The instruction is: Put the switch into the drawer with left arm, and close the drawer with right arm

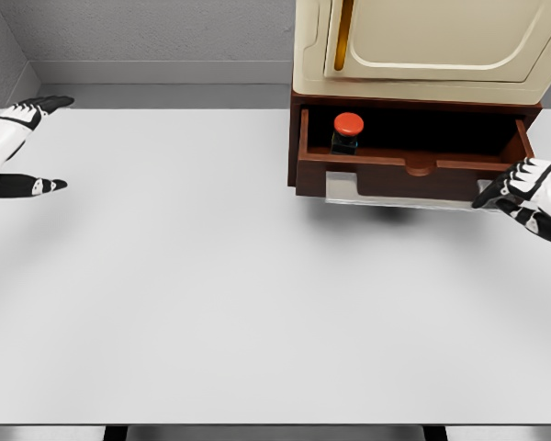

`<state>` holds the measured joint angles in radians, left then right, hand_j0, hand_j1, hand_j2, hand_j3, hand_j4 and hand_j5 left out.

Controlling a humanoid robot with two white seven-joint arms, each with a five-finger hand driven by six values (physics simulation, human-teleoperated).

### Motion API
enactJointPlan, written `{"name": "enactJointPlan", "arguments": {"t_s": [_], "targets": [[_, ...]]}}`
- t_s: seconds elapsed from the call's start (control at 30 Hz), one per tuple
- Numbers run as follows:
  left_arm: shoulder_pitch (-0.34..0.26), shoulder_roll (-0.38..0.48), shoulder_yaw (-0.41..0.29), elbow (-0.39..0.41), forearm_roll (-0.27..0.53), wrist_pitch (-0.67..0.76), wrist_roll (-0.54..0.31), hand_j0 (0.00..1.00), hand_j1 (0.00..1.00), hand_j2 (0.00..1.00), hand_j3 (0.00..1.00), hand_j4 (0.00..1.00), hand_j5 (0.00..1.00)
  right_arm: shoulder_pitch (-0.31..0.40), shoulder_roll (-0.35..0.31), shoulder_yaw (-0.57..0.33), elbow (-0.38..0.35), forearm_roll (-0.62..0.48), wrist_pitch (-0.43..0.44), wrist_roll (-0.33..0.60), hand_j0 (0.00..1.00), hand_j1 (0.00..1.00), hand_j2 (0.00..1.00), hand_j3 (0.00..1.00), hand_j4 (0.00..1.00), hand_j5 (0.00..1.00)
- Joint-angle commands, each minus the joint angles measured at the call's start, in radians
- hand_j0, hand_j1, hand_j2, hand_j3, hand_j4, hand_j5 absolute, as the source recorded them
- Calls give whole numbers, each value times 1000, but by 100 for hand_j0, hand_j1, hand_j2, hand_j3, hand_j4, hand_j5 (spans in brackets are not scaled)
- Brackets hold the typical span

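At the far left edge we see our left hand [23, 147], fingers spread apart and holding nothing, resting well clear of the cabinet over the white table [211, 294]. Moving right, the switch [346, 131] sits inside the open drawer [413, 170], toward its left end: a squat black body topped by a round red push-button cap, upright and free of the drawer walls as far as we can tell. We judge it light, rigid and fairly smooth, best taken by the dark body below the cap if it ever needs shifting, though it already lies where it belongs. The drawer itself is dark brown wood with a shallow notch in the middle of its front, projecting from beneath a cream cabinet [422, 46]; it looks stiff and should slide straight under a flat push on its front. At the right, our right hand [523, 188] hovers at the drawer's front right corner, fingers loosely extended, gripping nothing.
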<state>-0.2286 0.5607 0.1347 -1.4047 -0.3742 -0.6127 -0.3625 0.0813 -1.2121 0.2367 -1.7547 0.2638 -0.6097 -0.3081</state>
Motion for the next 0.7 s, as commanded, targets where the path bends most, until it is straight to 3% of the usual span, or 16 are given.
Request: {"name": "enactJointPlan", "arguments": {"t_s": [0.0, 0.67], "targets": [[-2, 1, 0, 0, 8, 2, 0, 100, 100, 100, 100, 100, 100, 0, 19, 0, 0, -5, -1, 0, 51, 51, 51, 51, 51, 51], [0, 1, 0, -2, 8, 2, 0, 100, 100, 100, 100, 100, 100, -28, 106, 29, 49, -3, -1, 26, 54, 54, 54, 54, 54, 54]]}}
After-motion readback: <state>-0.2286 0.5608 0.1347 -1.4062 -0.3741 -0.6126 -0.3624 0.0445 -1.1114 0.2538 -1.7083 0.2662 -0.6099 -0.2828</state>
